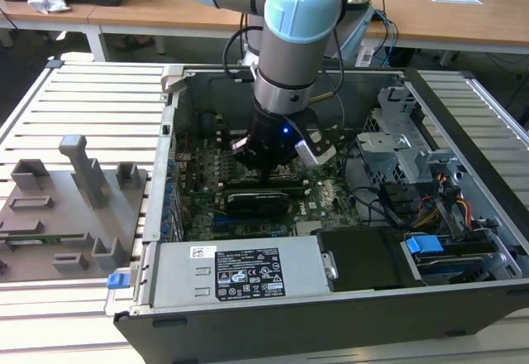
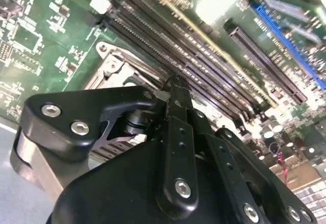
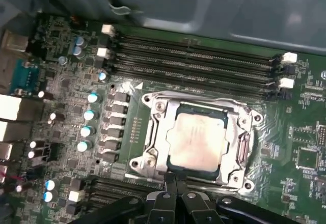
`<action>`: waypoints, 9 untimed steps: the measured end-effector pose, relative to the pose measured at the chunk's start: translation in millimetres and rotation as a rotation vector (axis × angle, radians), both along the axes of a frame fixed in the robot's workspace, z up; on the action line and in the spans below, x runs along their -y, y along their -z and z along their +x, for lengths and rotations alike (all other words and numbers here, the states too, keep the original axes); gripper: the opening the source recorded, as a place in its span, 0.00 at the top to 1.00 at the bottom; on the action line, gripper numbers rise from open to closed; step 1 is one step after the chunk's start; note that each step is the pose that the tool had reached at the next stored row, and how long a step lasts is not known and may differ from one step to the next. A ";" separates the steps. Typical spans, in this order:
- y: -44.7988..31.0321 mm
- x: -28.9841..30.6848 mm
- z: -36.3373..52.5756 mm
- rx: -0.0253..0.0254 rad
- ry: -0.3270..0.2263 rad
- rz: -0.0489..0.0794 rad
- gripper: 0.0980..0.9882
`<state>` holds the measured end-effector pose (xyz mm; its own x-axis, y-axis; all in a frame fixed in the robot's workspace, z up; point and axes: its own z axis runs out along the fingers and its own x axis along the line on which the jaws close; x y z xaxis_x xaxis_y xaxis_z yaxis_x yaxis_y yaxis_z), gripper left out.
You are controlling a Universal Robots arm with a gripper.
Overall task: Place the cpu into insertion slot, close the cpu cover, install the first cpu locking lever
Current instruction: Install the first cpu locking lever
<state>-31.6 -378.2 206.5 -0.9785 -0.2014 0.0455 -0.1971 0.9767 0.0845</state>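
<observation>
CPU (image 3: 196, 137), silvery-grey top up, already lies flat inside the insertion slot (image 3: 153, 132) in the first wrist view, and the cpu cover (image 3: 239, 150) looks lowered around it, its thin metal frame bordering the chip on all sides with the chip showing through the square window (I judge it closed or very nearly so, though whether it is latched cannot be told). Just past one edge of the socket run the long black memory slots (image 3: 193, 56), their length parallel to that edge, and a column of small capacitors (image 3: 89, 114) stands on the green motherboard (image 3: 305, 132) off another side. The end effector (image 3: 170, 193) sits just beside the socket edge opposite the memory slots, so the chip lies directly ahead of its fingertips; the two black fingers appear drawn together with nothing visible between them, which reads as clenched and empty. In the second wrist view the same end effector (image 2: 175, 89) is low over the board with its tip near the socket's metal frame (image 2: 109, 66), the memory slots (image 2: 204, 61) running diagonally beyond it. Whether the tip touches a locking lever cannot be told. In the exterior view the arm reaches down into the open computer case (image 1: 248, 285), which rests on a slatted bench (image 1: 91, 91) next to a grey fixture tray (image 1: 50, 215).
</observation>
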 end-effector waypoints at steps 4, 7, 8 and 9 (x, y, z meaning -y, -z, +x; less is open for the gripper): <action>-4.3 -8.6 0.7 0.0000 0.000 -0.010 0.99; -5.3 -17.0 2.3 -0.0011 0.000 -0.015 0.99; -5.3 -21.8 4.3 -0.0035 0.000 -0.017 0.99; -5.3 -24.3 6.2 -0.0069 0.000 -0.017 0.99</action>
<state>-25.4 -354.0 211.9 -0.9781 -0.2007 0.0557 -0.1968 0.9780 0.0688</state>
